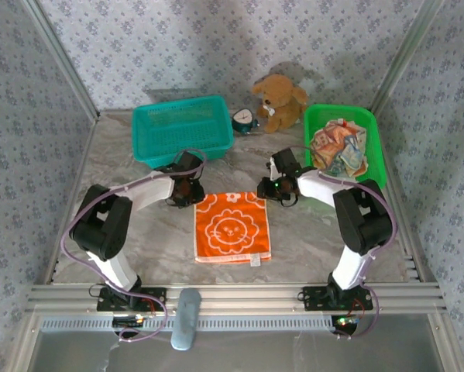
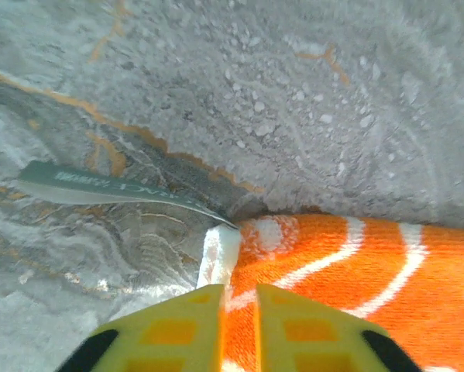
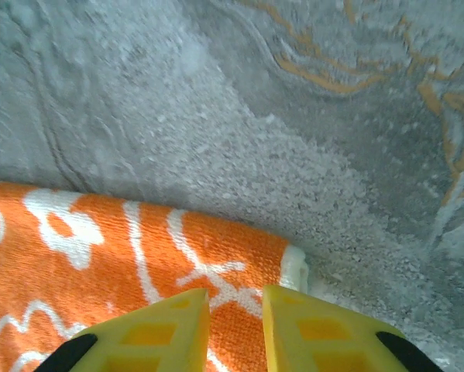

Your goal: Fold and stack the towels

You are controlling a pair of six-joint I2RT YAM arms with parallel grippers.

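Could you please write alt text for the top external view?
An orange towel with a white lion print lies flat on the grey marble table, the left gripper and right gripper at its far corners. Behind: a teal plastic basket and a green plastic basket of crumpled towels.

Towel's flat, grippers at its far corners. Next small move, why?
Probably close on both far corners. The orange towel lies flat, folded in half once; the left gripper sits at its far-left corner, the right gripper at its far-right one, and a firm grip isn't evident. Folding needs that edge carried to the near one.
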